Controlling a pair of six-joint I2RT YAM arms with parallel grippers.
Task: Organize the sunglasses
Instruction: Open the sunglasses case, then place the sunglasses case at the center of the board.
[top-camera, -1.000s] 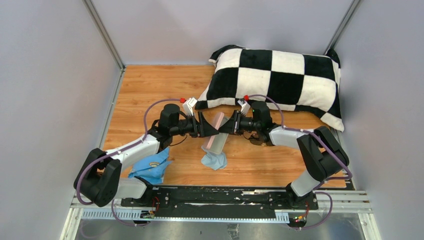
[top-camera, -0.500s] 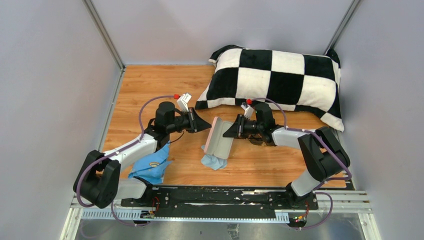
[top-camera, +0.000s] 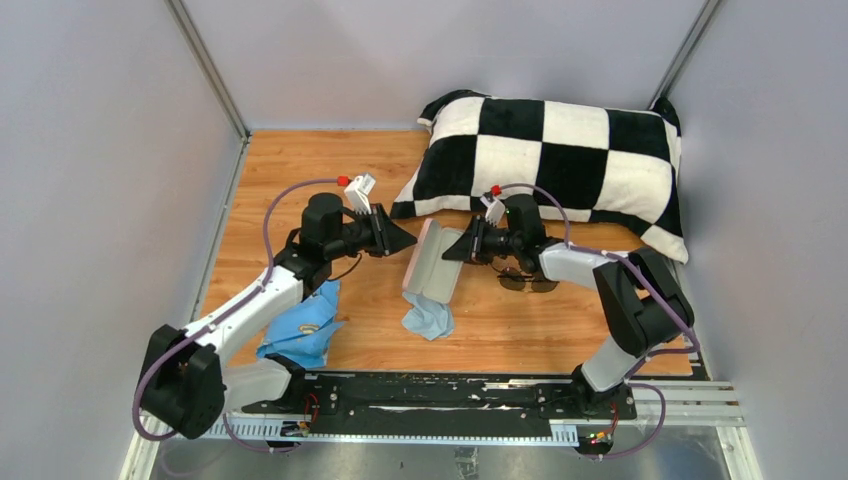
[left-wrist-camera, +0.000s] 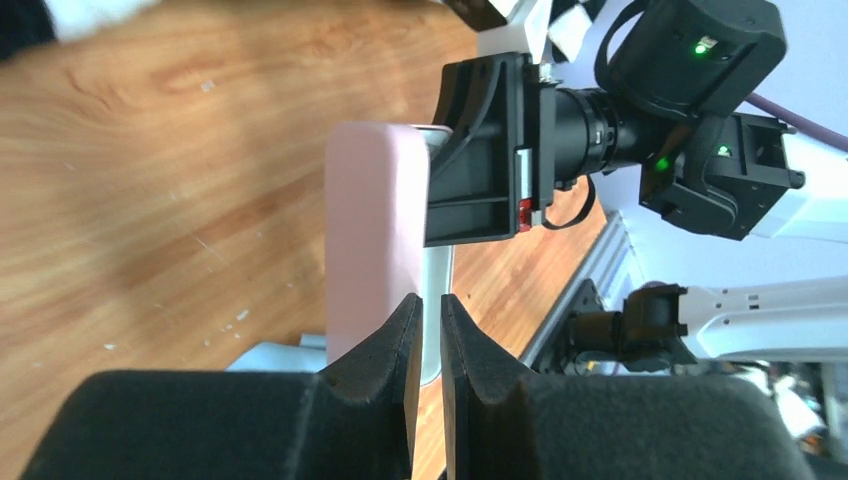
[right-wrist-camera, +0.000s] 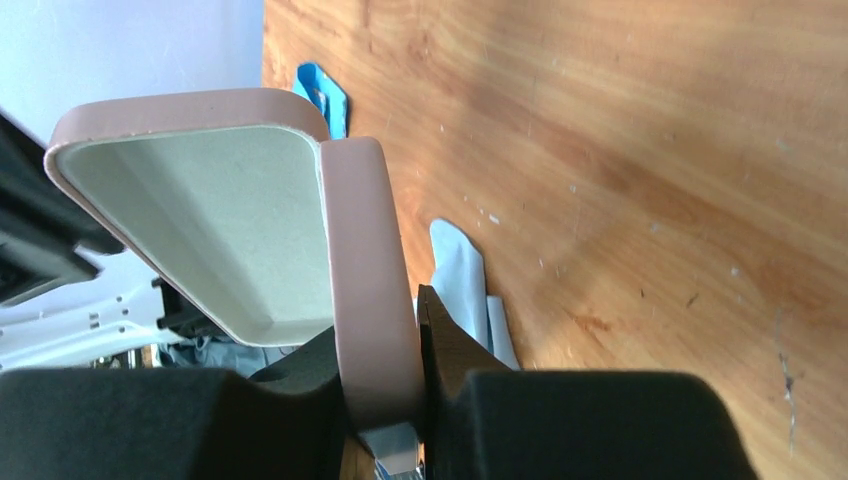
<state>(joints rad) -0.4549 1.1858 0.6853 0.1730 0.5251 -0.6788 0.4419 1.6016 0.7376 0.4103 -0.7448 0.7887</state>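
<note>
Lying on the wooden desk (top-camera: 300, 180) right of the case (top-camera: 430, 262), beside the right arm, the sunglasses (top-camera: 528, 283) look light, thin-framed and fragile, with slick tinted lenses. I would take them by the bridge or rim, not the slim temples. The right gripper (right-wrist-camera: 385, 340) clamps the rigid, smooth pink case's wall; the left gripper (left-wrist-camera: 428, 320), just left, is nearly closed on nothing.

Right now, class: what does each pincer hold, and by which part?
The right pincer clamps the open pink case by the rim of one half. The left pincer holds nothing.
</note>
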